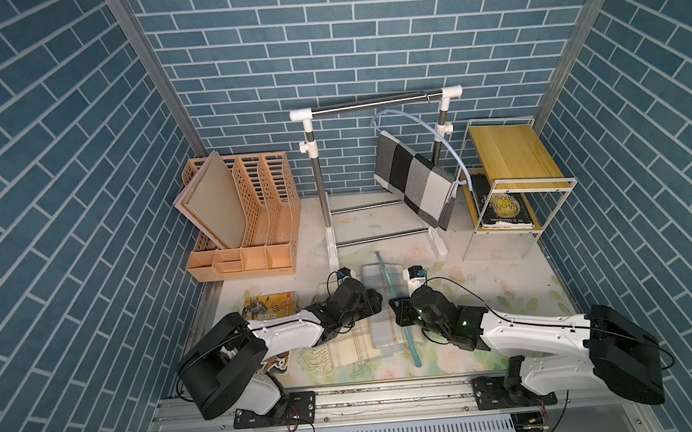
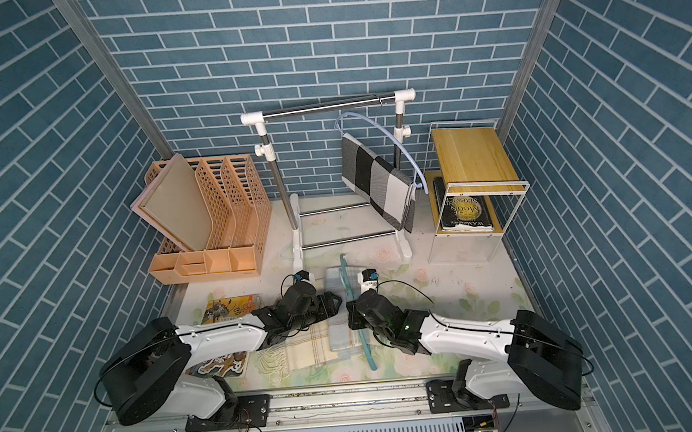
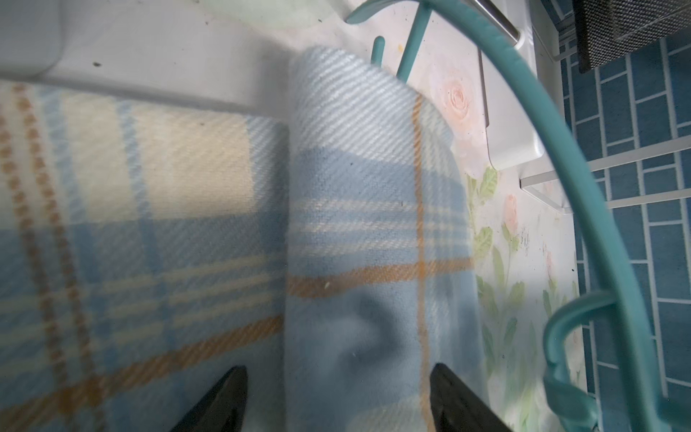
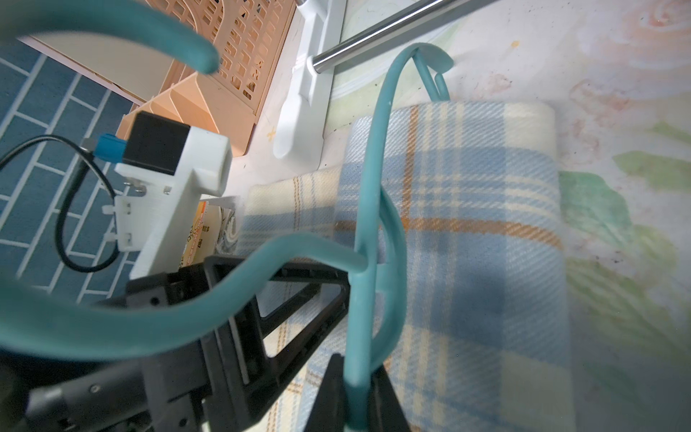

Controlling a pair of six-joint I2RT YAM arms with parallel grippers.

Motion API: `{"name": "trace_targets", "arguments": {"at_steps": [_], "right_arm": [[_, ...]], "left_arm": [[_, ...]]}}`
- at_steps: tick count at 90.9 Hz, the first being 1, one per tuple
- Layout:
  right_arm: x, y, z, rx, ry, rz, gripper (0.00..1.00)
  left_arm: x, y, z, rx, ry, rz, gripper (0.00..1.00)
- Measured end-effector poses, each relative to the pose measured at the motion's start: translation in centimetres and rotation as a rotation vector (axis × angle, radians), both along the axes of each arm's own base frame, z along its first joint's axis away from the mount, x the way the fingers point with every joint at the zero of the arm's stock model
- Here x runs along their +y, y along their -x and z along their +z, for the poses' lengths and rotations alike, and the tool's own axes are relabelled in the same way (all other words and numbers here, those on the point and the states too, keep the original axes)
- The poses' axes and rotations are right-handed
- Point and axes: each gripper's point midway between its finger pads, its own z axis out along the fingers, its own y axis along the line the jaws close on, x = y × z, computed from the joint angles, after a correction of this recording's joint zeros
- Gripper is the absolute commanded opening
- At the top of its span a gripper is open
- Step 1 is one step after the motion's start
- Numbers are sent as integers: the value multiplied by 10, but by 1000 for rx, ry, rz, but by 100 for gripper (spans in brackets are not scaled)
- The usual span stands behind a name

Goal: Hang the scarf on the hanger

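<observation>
The scarf, plaid in pale blue, cream and orange, lies folded on the table between my two arms and shows in both top views. The teal hanger crosses its right side, tilted, with one end off the scarf near the front edge. My right gripper is shut on the hanger's bar, just above the scarf. My left gripper is open and low over the scarf, its jaws either side of a raised fold. The hanger curves past to the side.
A clothes rack stands behind, carrying a black-and-white checked scarf on a pale blue hanger. A peach file organiser is at the back left, a wire shelf with a book at the back right, a magazine under my left arm.
</observation>
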Motion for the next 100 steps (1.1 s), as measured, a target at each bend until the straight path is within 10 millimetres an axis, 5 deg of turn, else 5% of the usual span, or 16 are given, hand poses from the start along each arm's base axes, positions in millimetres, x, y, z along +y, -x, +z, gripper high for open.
{"name": "trace_targets", "arguments": {"at_steps": [17,35,65,100], "right_arm": [[1,0,0,2,-8,-2,0],[0,0,1,0,-12,-3,0],[-6,-3,14,-25,-34,-36,0],[-17,-9,16,-15,-4,-91,0]], "left_arm": [[-6,1,-12,30,5,-20,44],[-6,1,-4,17,14,-24,0],[13,2,60,-108,62,19,0],[70,32,44,-77,-26,113,0]]}}
